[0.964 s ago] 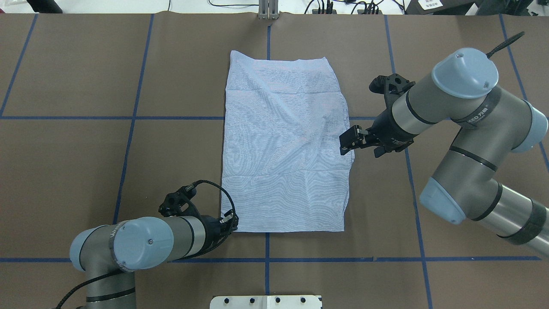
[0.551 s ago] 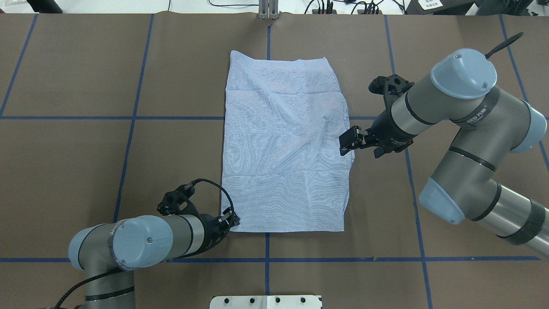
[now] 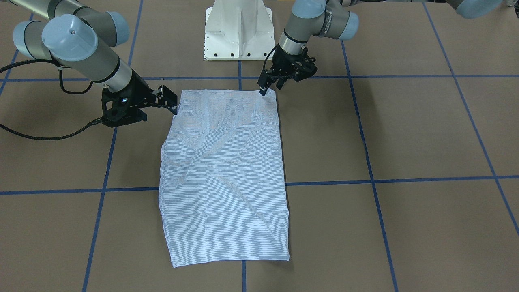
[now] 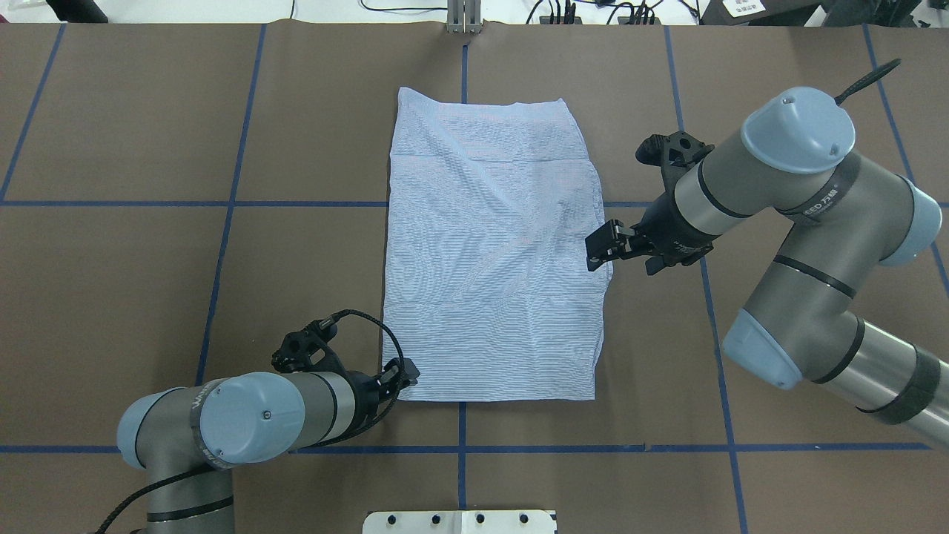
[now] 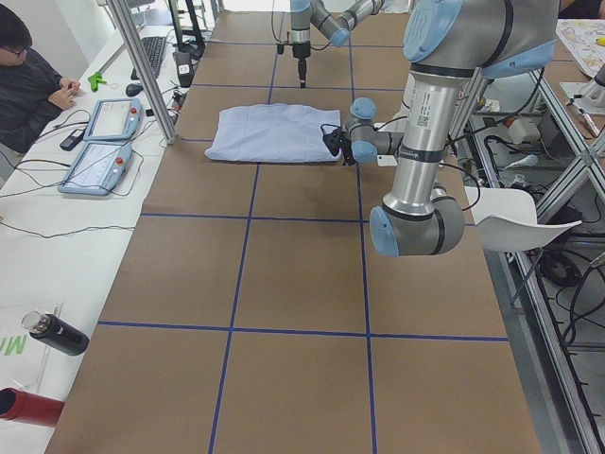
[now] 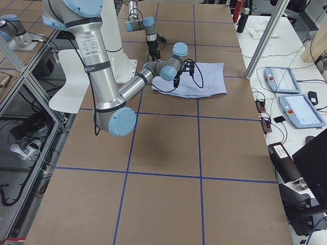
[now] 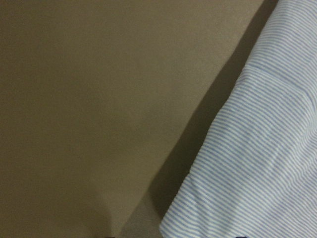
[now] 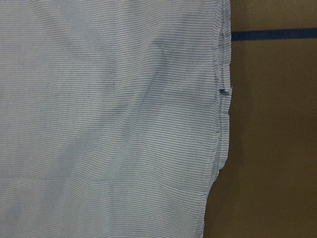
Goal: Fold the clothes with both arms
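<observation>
The light blue-and-white striped shirt [image 4: 489, 252] lies folded into a flat rectangle in the middle of the table. It also shows in the front view [image 3: 223, 174] and in both wrist views [image 7: 262, 163] [image 8: 109, 119]. Collar, buttons and pocket are hidden. My left gripper [image 4: 406, 374] is low at the shirt's near left corner, open, with the corner just in front of it [image 3: 264, 87]. My right gripper [image 4: 597, 248] hovers open and empty over the shirt's right edge, about halfway along [image 3: 172, 101].
The white pedestal [image 3: 239, 28] stands at the robot's side of the table. Blue tape lines [image 4: 230, 204] cross the brown table cover. A metal post [image 4: 463, 18] stands at the far edge. An operator [image 5: 28, 76], teach pendants [image 5: 99, 142] and bottles [image 5: 52, 331] are on a side bench.
My left gripper has opened at the shirt's near left corner. The right arm has hardly moved. The shirt lies as before.
</observation>
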